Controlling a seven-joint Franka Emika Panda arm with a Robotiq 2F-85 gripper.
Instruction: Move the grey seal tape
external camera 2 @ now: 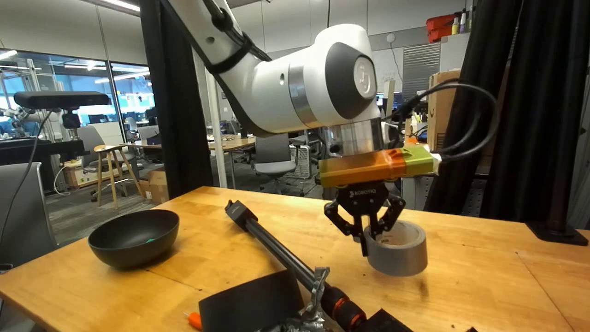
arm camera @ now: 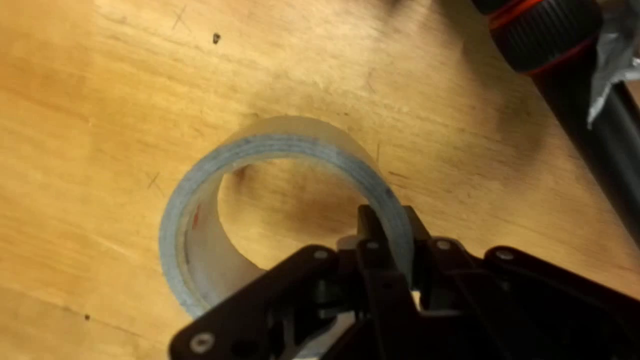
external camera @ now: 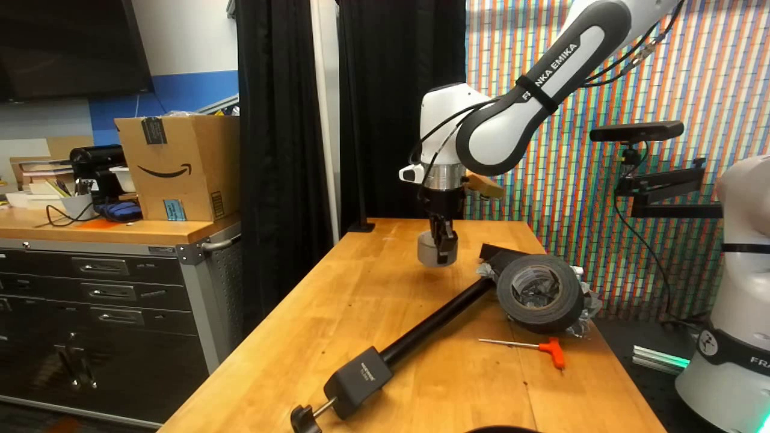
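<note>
Gripper (arm camera: 390, 216) pinching grey seal tape (external camera 2: 399, 259), black bar (external camera 2: 281, 251) between tape and bowl (external camera 2: 124, 256), black roll (external camera: 541, 318)

Black jointed gripper (arm camera: 392, 227) pinches grey ring-shaped tape roll (arm camera: 280, 145) at its three o'clock. Red-banded black tubular pole (arm camera: 610, 150), roll's two o'clock.

Black curtains (external camera: 280, 150) hang behind a wooden table (external camera: 361, 288) in both exterior views. A multicoloured, vertically striped wall (external camera: 553, 198) rises alongside. Farther off are a grey office chair (external camera 2: 273, 150) and large glass panes (external camera 2: 132, 97).
</note>
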